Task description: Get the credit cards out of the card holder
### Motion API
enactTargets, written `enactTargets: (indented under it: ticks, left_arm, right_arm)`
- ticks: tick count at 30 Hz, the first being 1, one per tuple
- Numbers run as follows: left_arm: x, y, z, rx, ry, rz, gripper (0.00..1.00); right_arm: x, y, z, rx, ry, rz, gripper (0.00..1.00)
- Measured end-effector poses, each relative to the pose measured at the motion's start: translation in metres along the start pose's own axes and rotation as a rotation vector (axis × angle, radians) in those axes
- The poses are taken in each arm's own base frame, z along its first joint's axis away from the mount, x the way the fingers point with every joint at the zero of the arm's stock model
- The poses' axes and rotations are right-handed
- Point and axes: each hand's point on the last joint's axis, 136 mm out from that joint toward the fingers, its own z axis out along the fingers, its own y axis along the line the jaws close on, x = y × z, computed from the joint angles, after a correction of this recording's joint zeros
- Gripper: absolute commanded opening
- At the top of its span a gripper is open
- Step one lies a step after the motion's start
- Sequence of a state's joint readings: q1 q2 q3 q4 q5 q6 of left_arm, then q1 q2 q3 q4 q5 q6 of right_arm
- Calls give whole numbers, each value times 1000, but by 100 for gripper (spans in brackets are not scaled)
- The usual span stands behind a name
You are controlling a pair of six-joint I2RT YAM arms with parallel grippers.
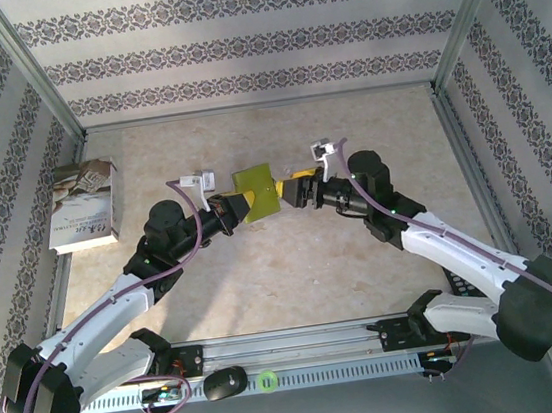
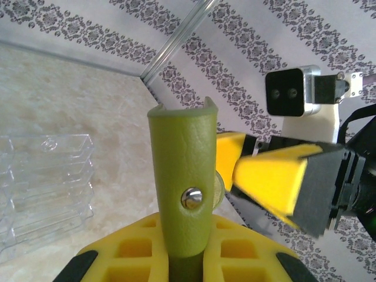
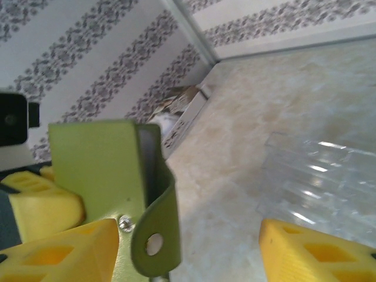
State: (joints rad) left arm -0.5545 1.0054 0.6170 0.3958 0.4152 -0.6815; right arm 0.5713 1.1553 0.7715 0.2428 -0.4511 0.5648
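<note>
Two end effectors meet at one card holder (image 2: 185, 176), held up off the bench (image 1: 366, 286); left end effector (image 1: 239, 208) is clamped on its lower edge, holder standing up from between the fingers; right end effector (image 1: 287, 189) gapes wide and grips nothing, with the holder's face against one finger and the other finger well off.

Risks: right closes on the snap strap (image 3: 154, 238) or the whole cover instead of a card; a pull then drags the holder out of the left's narrow bite and it drops; the loose strap could also snag a fingertip.

Counts:
- card holder 1
- end effectors 2
- clear plastic rack (image 3: 329, 182) 1, on the bench beyond the right's tips
- book (image 1: 84, 205) 1, well out to the left's side
- credit cards: can't tell; pockets face away
</note>
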Motion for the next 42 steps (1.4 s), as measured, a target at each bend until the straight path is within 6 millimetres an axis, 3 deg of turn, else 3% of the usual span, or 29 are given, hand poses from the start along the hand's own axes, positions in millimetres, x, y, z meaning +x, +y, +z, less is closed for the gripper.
enactTargets:
  ticks: [6, 16, 19, 23, 28, 33, 42]
  left_arm:
    - [-2, -3, 0, 13, -10, 2, 0]
    - [3, 1, -1, 11, 2, -2, 0]
    - [2, 1, -3, 13, -3, -4, 0]
    - [0, 1, -3, 19, -9, -5, 0]
    - [0, 0, -3, 23, -10, -5, 0]
    - [-2, 1, -4, 23, -14, -14, 0]
    - [-4, -2, -8, 37, -24, -16, 0]
  right_arm:
    - [12, 6, 11, -28, 49, 24, 49]
    - [-7, 0, 1, 8, -28, 36, 39]
    - [-10, 1, 0, 4, -36, 39, 42]
    - [-8, 3, 3, -6, -33, 42, 57]
    - [-7, 14, 4, -46, -28, 29, 60]
    - [-4, 19, 5, -75, -13, 28, 46]
    - [3, 11, 11, -54, 7, 39, 34]
